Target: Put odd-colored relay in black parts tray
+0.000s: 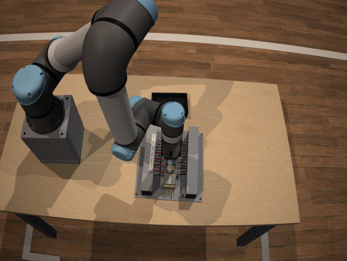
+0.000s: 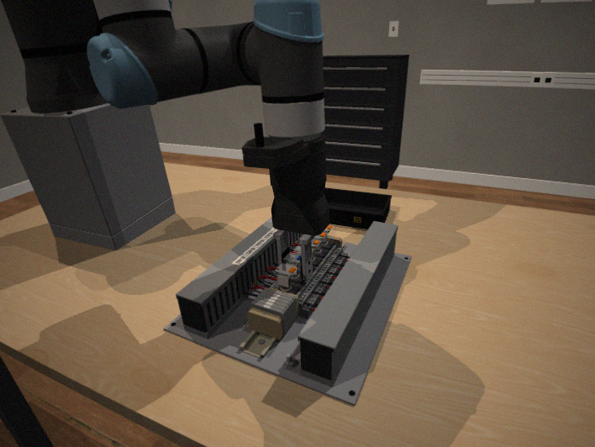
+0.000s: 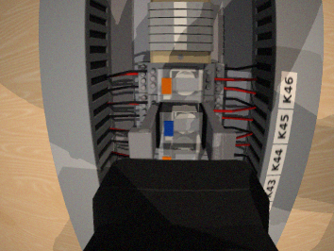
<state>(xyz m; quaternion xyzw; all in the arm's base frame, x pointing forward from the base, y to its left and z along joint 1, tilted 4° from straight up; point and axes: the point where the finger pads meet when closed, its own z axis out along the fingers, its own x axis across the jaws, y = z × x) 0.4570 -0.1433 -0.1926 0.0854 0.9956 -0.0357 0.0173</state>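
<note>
Gripper [image 1: 170, 161] [image 2: 294, 269] [image 3: 180, 116] points straight down over the middle of the relay panel [image 1: 200, 168] [image 2: 380, 307] [image 3: 122, 38]. Fingers part-open, one to the left and one to the right of the blue-button relay [image 1: 173, 162] [image 2: 299, 258] [image 3: 184, 120], closed on its sides; grip taken as made. Relay location: in the row on the panel, immediately beyond the nearest orange-button relay [image 1: 169, 168] [image 2: 288, 270] [image 3: 184, 82]. Whether it has lifted at all from its socket cannot be told, its lower part being hidden. Further orange buttons show beyond the gripper in the exterior view. Near end of the row: a stack of grey terminal blocks [image 1: 169, 179] [image 2: 276, 307] [image 3: 180, 33] with a tan end piece. Left duct [image 1: 148, 165] [image 2: 230, 269] carries a white label strip [image 1: 152, 151] [image 2: 255, 249] [image 3: 283, 123], K43 to K46 legible in the wrist view; right duct [image 1: 192, 162] [image 2: 355, 283] [image 3: 61, 94] runs along the other side. Red and black wires run between relay row and ducts. Panel appears flat on the table [image 1: 246, 140] [image 2: 481, 288] [image 3: 19, 47]. Black parts tray [image 1: 169, 93] [image 2: 358, 204] stands beyond the panel's far end, partly hidden by the arm; the blue-button relay is not in it.
</note>
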